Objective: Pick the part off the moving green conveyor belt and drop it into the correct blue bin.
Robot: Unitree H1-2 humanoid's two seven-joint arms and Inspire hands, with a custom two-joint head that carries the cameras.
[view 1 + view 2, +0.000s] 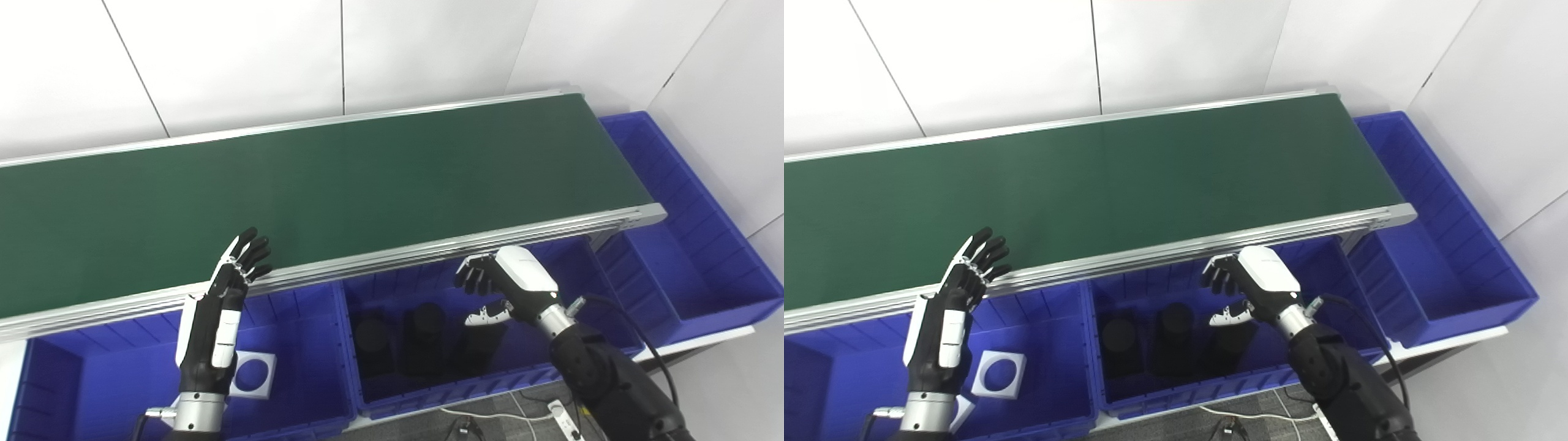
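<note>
I see a smooth green belt; both my left hand and right hand hang spread and empty, the left at the belt's near edge and the right over a ribbed blue bin holding black cylinders.

conveyor belt: 1 | blue bins: 3 | black cylinders in middle bin: 3 | white square plates with round hole in left bin: at least 1 | hands: 2

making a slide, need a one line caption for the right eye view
Both hands open, left hand and right hand wait at the bare green conveyor belt above blue bins holding sorted parts.
</note>
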